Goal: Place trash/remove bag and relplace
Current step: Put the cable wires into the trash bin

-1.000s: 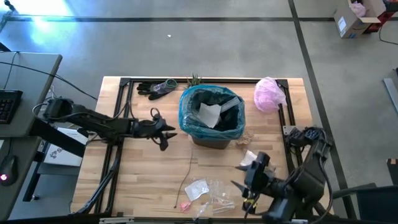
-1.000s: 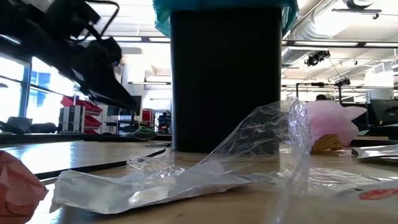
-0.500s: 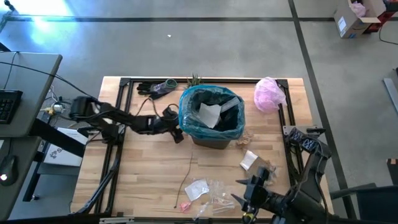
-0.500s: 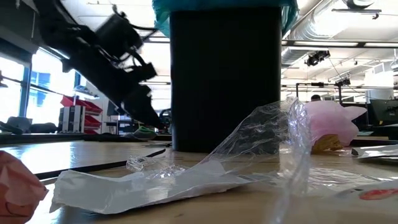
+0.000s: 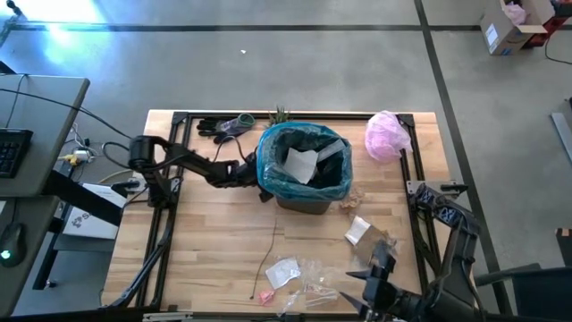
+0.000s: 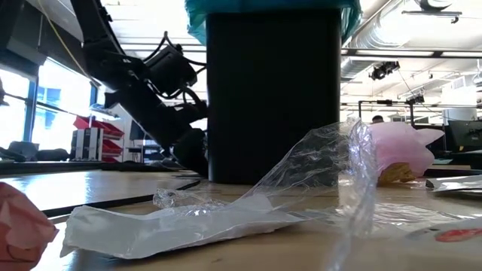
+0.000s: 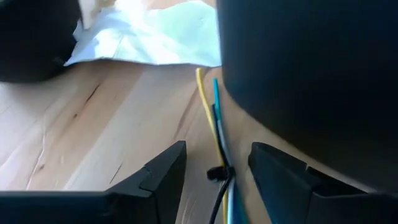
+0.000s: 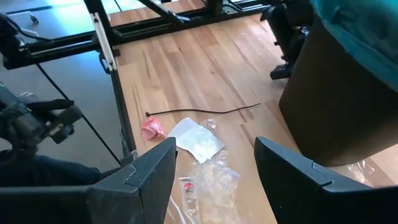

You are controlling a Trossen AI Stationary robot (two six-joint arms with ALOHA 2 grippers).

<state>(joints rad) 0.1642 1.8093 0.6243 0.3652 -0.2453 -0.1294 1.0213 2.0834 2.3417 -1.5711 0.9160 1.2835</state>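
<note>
Both jaws parted, nothing held.

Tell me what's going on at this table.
The left hand is low beside the bin, open and holding nothing. The teal bag lines the bin, with paper already inside. The right hand waits open at the table's near edge. Wrappers and scraps lie loose on the wood.

An open industrial lab or workshop: polished concrete floor (image 5: 295, 63) around the wooden table (image 5: 214, 241), exposed ceiling ducts (image 6: 392, 26) beyond.
</note>
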